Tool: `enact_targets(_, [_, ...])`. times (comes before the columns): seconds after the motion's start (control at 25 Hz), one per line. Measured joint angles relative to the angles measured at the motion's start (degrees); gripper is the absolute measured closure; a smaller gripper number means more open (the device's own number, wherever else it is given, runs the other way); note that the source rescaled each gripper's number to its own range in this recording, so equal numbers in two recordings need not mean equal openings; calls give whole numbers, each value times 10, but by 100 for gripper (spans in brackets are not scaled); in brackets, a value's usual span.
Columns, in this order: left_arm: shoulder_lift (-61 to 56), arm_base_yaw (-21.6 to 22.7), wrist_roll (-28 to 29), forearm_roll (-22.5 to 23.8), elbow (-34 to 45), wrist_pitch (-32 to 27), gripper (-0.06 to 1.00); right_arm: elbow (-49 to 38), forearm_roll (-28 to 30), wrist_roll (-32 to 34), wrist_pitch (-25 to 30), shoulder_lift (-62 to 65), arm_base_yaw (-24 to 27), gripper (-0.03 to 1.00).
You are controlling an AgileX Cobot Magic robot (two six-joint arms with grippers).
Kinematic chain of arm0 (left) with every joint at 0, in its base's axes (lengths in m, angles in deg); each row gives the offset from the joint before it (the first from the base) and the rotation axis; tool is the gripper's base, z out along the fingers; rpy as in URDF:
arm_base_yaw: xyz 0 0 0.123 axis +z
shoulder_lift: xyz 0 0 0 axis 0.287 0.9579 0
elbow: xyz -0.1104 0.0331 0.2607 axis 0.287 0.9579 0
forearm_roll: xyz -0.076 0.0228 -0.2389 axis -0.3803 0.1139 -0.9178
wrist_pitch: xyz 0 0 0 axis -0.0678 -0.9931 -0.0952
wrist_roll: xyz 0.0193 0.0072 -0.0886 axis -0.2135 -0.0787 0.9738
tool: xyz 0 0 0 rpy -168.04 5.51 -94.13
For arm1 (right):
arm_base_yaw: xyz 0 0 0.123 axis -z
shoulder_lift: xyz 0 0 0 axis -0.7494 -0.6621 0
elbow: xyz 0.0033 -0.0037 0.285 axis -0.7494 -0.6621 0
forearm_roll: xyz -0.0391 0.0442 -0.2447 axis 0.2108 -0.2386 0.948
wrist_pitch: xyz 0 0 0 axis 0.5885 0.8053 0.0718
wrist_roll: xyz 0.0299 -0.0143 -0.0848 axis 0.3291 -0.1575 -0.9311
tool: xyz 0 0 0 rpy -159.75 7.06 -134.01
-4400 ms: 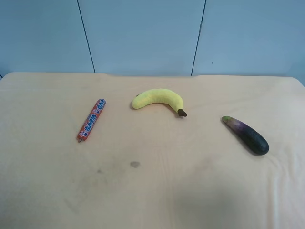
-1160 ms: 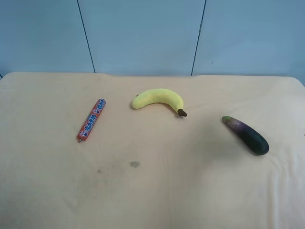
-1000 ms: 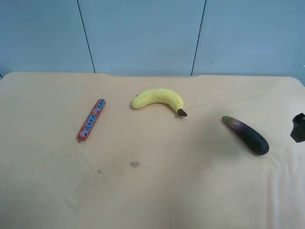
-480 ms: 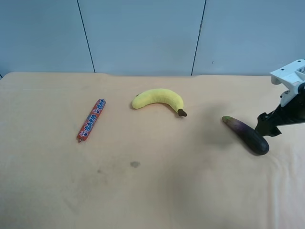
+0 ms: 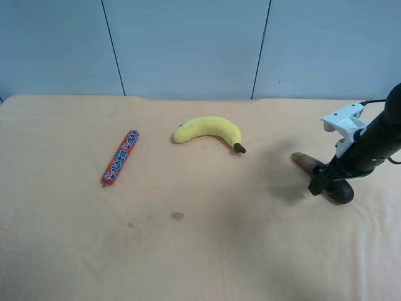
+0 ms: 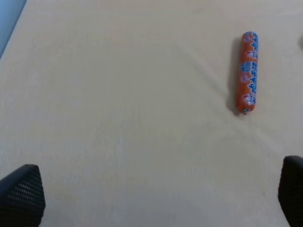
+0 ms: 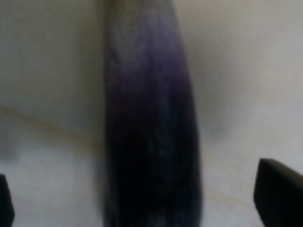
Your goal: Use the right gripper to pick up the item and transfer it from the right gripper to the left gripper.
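Beige tabletop [image 5: 188,251], blue wall [image 5: 188,44], right gripper [image 5: 324,183] over eggplant [image 7: 151,142]

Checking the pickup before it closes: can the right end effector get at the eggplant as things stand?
Probably yes. The right end effector is open over the eggplant, a finger at each side; the banana lies well away.

Even soft light. Right wrist view dim, eggplant [image 7: 151,132] blurred. Faint shadow 9 o'clock of right gripper [image 5: 316,187].
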State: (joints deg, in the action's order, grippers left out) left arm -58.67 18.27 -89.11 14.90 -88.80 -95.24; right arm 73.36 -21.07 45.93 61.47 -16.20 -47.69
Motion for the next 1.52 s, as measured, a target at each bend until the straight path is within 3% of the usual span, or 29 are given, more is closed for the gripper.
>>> enact_targets(0.16, [0, 0, 0, 0, 0, 0, -6, 0, -16, 0, 3, -19, -5, -3])
enact_targets(0.44, [0, 0, 0, 0, 0, 0, -6, 0, -19, 0, 58, -20, -7, -3])
enact_targets(0.84, [0, 0, 0, 0, 0, 0, -6, 0, -2, 1, 65, -20, -7, -1])
enact_targets(1.24, [0, 0, 0, 0, 0, 0, -6, 0, 14, 18, 102, -20, -7, 19])
enact_targets(1.36, [0, 0, 0, 0, 0, 0, -6, 0, 34, 25, 105, -20, -6, 29])
enact_targets(1.52, [0, 0, 0, 0, 0, 0, -6, 0, 62, 49, 105, -20, -1, 33])
